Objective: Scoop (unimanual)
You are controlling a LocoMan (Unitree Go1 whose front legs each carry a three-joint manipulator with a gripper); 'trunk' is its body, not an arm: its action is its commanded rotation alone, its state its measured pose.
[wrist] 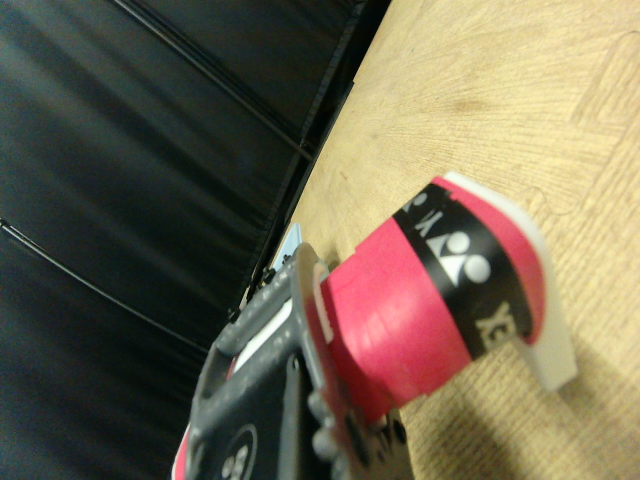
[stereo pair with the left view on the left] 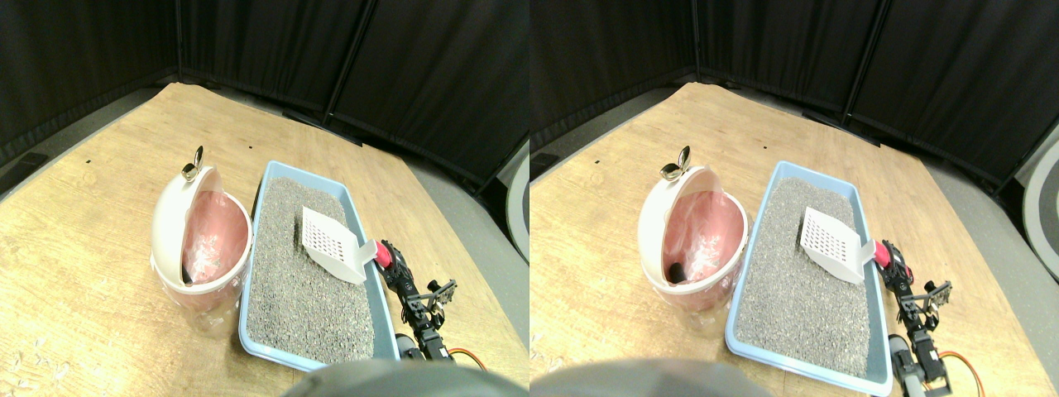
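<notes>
**Over the litter tray, scoop raised**

Ahead of the right gripper, pinching its red-wrapped handle, the white scoop hangs tilted above grey litter, likely so grains sift through. Beyond it an open bin waits.

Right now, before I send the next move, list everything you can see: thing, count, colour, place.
litter tray: one, light blue, centre of the wooden floor, filled with grey litter
scoop: one, white slotted blade with red-wrapped handle, over the tray's right side
bin: one, white with pink liner, lid tipped open, left of the tray
dark lump: one, inside the bin
curtains: black, behind
right claw: dark, at the scoop's handle
</notes>
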